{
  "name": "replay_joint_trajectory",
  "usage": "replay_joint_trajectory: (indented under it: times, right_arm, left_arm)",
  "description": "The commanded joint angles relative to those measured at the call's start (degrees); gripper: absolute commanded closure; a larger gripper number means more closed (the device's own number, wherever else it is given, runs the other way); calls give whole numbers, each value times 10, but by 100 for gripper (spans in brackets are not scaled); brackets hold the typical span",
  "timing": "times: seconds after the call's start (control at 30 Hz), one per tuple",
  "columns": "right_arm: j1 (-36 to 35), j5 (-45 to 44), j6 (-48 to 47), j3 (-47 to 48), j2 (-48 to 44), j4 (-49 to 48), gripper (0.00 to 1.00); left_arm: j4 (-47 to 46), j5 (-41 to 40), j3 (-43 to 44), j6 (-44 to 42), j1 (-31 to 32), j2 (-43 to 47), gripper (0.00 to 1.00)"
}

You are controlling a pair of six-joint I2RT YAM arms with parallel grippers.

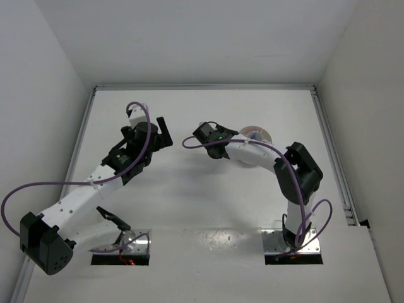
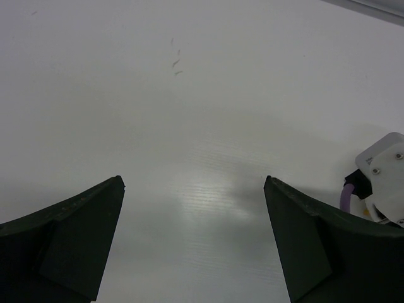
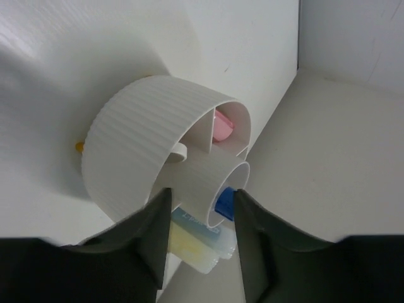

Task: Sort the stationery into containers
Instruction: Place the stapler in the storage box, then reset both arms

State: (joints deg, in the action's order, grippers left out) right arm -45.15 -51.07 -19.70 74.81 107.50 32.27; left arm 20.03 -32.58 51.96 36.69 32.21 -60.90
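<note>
The round white dish (image 3: pixel 136 142) with a ribbed outer wall fills the right wrist view; in the top view it (image 1: pixel 259 133) peeks out behind the right arm. A pink piece (image 3: pixel 222 126) lies in one compartment. My right gripper (image 3: pixel 202 191) is at the dish's central tube (image 3: pixel 205 177), partly open and empty. A blue piece sits in the tube's mouth. My left gripper (image 1: pixel 163 134) (image 2: pixel 194 183) is open and empty over bare table, left of the dish. The other sticks and blocks are out of view.
A tiny orange bit (image 3: pixel 79 146) shows at the dish's outer wall. The right arm's wrist (image 1: pixel 211 134) lies between the two grippers, and part of it (image 2: pixel 382 183) shows in the left wrist view. White walls and a rail (image 1: pixel 331 145) border the table.
</note>
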Motion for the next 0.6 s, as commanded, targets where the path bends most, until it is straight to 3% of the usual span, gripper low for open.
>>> replay_joint_trajectory:
  times: [0.0, 0.03, 0.07, 0.17, 0.23, 0.27, 0.33, 0.37, 0.4, 0.5, 0.57]
  right_arm:
    - [-9, 31, 17, 26, -54, -16, 81]
    - [-9, 46, 25, 31, -66, -16, 100]
    - [-9, 88, 33, 38, -79, -30, 100]
    - [13, 124, 74, 62, -132, -70, 100]
    - [32, 112, 82, 54, -165, -113, 100]
    - [41, 100, 91, 47, -173, -130, 90]
    - [63, 95, 104, 33, -187, -171, 64]
    - [89, 89, 115, 14, -206, -187, 37]
    - [104, 89, 121, 4, -217, -214, 30]
    - [158, 83, 150, -20, -255, -225, 5]
    - [186, 83, 150, -53, -277, -236, 1]
  left_arm:
    - [-18, 1, 1, -2, -6, 11, 2]
    - [-18, 1, 1, -2, -6, 11, 17]
    - [-18, 1, 1, -2, -6, 11, 31]
    - [-18, -10, 1, -2, -6, 5, 100]
    - [-18, -10, 1, -2, -6, 0, 100]
    - [-18, -10, 1, -2, -6, -10, 100]
    - [-11, -4, 1, -16, -6, -29, 76]
    - [-4, 8, 10, -16, -6, -41, 43]
    - [3, 17, 17, -26, -6, -70, 27]
    - [34, 56, 47, -40, -6, -118, 0]
    - [62, 87, 74, -54, -6, -160, 0]
